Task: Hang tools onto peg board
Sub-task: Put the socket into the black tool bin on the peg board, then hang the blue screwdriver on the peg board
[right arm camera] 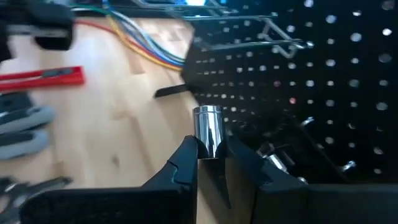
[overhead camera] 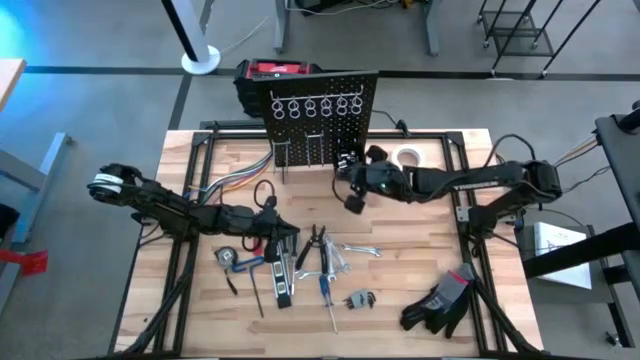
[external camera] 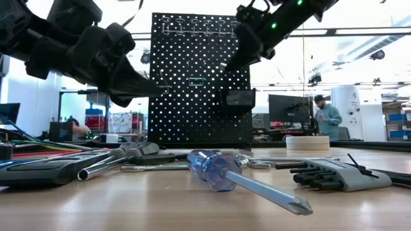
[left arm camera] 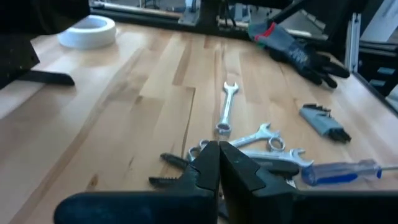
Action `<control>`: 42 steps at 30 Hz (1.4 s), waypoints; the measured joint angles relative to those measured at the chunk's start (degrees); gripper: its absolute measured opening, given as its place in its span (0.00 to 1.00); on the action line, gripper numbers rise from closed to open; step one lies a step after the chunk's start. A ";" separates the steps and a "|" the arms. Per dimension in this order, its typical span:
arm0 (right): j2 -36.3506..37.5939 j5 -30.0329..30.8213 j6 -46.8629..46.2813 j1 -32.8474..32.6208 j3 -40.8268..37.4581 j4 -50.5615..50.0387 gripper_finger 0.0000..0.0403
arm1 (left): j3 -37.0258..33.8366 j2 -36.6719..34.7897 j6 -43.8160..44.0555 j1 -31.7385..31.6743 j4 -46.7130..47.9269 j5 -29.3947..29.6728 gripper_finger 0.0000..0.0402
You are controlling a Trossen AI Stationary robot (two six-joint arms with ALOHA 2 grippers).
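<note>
Desk (overhead camera: 420, 290): wooden, carries all.
Peg board (overhead camera: 325, 115): upright at the far edge.
Tools (overhead camera: 320, 265): loose heap near the front, none hung.
Left gripper (left arm camera: 219, 163): fingers together, empty, over the heap.
Right gripper (right arm camera: 210, 160): fingers clamped on a silver socket (right arm camera: 208, 130), close to the board.
Risk: smooth socket may slip, or miss the black bin.

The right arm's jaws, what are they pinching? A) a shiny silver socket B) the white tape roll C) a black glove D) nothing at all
A: in the right wrist view the right gripper has its jaws closed on a small shiny silver socket, held up close to the black peg board.
</note>
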State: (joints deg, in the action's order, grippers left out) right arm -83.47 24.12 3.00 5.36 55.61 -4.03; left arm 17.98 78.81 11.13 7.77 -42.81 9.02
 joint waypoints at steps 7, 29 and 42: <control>-1.13 2.55 -7.68 4.79 0.00 -0.03 0.19 | 0.00 -0.02 -0.10 -0.04 0.89 3.12 0.00; 0.56 3.85 -9.47 -1.63 -1.43 -0.85 0.40 | -0.01 -0.05 2.91 -0.28 4.00 8.95 0.07; 0.56 3.16 -14.73 -12.51 -6.10 -1.66 0.30 | 1.77 0.01 4.24 -0.28 4.28 5.45 0.19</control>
State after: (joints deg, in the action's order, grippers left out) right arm -82.91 27.28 -11.73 -7.16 49.52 -5.69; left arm 19.75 78.81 15.37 7.49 -38.52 14.47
